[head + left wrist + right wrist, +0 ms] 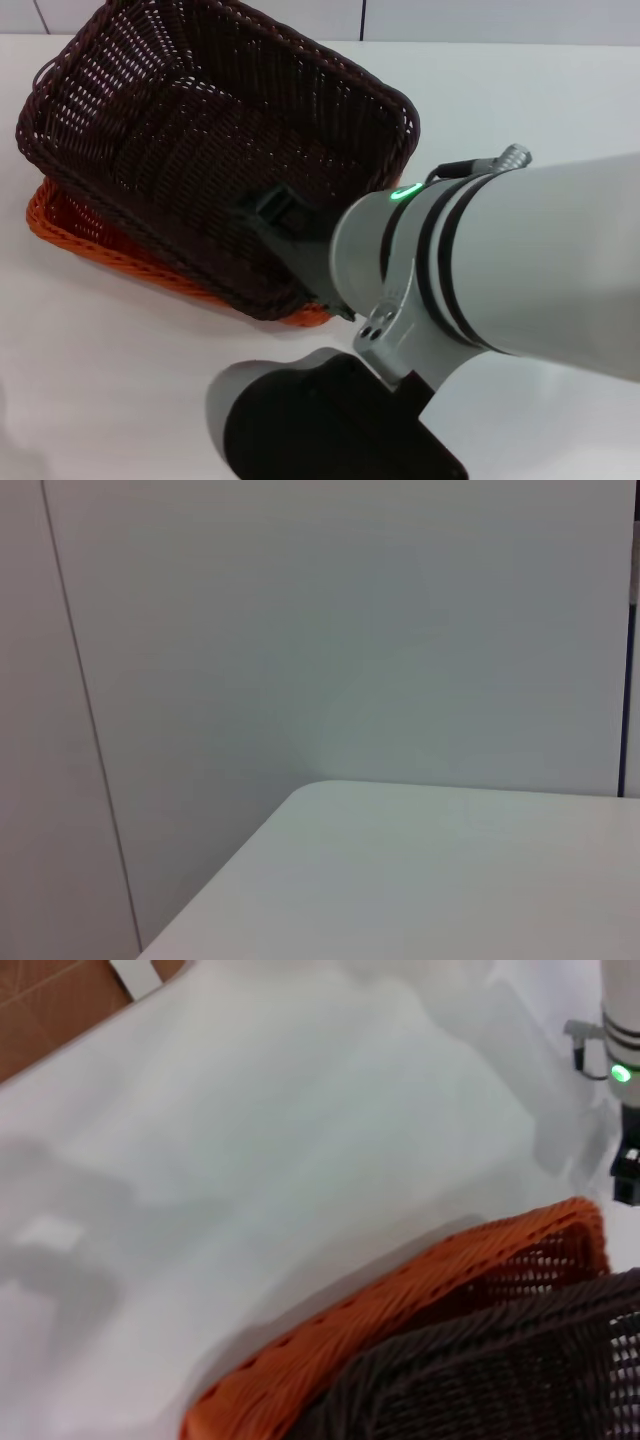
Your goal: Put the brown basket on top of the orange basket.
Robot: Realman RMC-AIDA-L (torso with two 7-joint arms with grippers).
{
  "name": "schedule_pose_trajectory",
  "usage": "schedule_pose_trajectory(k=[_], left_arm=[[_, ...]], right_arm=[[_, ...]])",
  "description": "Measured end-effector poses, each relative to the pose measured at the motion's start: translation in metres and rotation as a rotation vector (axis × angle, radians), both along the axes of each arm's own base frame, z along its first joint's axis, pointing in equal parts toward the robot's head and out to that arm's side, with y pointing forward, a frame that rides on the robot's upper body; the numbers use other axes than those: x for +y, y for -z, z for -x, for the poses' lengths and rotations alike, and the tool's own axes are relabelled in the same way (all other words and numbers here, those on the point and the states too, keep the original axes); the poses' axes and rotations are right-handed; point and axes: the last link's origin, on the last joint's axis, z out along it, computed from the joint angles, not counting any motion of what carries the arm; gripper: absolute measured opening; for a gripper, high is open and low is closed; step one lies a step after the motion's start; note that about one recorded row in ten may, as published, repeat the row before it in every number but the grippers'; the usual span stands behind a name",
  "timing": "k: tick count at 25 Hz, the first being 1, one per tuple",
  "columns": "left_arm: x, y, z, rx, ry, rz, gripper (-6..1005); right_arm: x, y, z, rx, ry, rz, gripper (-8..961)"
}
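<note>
The brown basket rests in the orange basket, slightly askew, so only the orange rim shows along its left and near sides. My right gripper reaches over the brown basket's near right wall, its black body inside the basket. My wrist hides how it meets the weave. In the right wrist view the orange basket shows one corner, with the brown basket lying inside it. My left arm hangs far off at the table's side; the left wrist view shows neither basket.
The baskets sit at the far left of a white table, close to the back wall. My right forearm crosses the near right part of the table. A table corner faces a bare wall.
</note>
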Motion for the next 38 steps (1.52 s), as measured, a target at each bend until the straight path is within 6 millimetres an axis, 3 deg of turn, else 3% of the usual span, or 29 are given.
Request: schedule_pose_trajectory(k=[9, 12, 13, 15, 18, 20, 23, 25, 27, 28, 31, 33, 34, 37, 38], left_arm=[[-0.001, 0.000, 0.001, -0.001, -0.003, 0.001, 766], [-0.001, 0.001, 0.000, -0.001, 0.001, -0.002, 766], [-0.001, 0.001, 0.000, -0.001, 0.002, -0.002, 766], [-0.001, 0.001, -0.001, 0.000, 0.005, -0.002, 766], [0.001, 0.001, -0.002, 0.002, 0.011, 0.000, 767], [0.001, 0.001, -0.002, 0.002, 0.011, 0.000, 767], [0.001, 0.000, -0.003, 0.003, 0.014, -0.006, 767], [0.001, -0.002, -0.003, 0.002, 0.015, -0.019, 767], [0.001, -0.002, -0.003, 0.002, 0.015, -0.019, 767], [0.001, -0.006, -0.003, 0.011, 0.028, -0.038, 767], [0.000, -0.009, -0.004, 0.020, 0.041, -0.057, 767], [0.000, -0.021, -0.009, 0.033, 0.079, -0.127, 767], [0.000, -0.021, -0.009, 0.033, 0.079, -0.127, 767], [0.000, -0.026, -0.012, 0.035, 0.098, -0.169, 767], [0.000, -0.028, -0.014, 0.034, 0.110, -0.184, 767]], right_arm=[[0.011, -0.003, 0.020, 0.118, -0.030, -0.018, 790], [0.032, -0.015, 0.026, 0.196, -0.013, -0.071, 790], [0.052, -0.027, 0.026, 0.253, 0.014, -0.126, 790], [0.062, -0.033, 0.024, 0.277, 0.030, -0.154, 790], [0.095, -0.058, 0.010, 0.359, 0.105, -0.261, 790], [0.100, -0.064, 0.007, 0.380, 0.119, -0.282, 790], [0.119, -0.093, -0.002, 0.520, 0.185, -0.386, 790], [0.122, -0.099, -0.004, 0.557, 0.198, -0.406, 790], [0.128, -0.110, -0.006, 0.669, 0.230, -0.449, 790], [0.131, -0.122, -0.006, 0.809, 0.263, -0.484, 790], [0.130, -0.132, -0.010, 0.957, 0.311, -0.510, 790], [0.128, -0.146, -0.028, 1.172, 0.409, -0.546, 789], [0.128, -0.146, -0.028, 1.172, 0.409, -0.546, 789], [0.126, -0.154, -0.056, 1.347, 0.495, -0.584, 789], [0.125, -0.155, -0.081, 1.459, 0.563, -0.599, 789]])
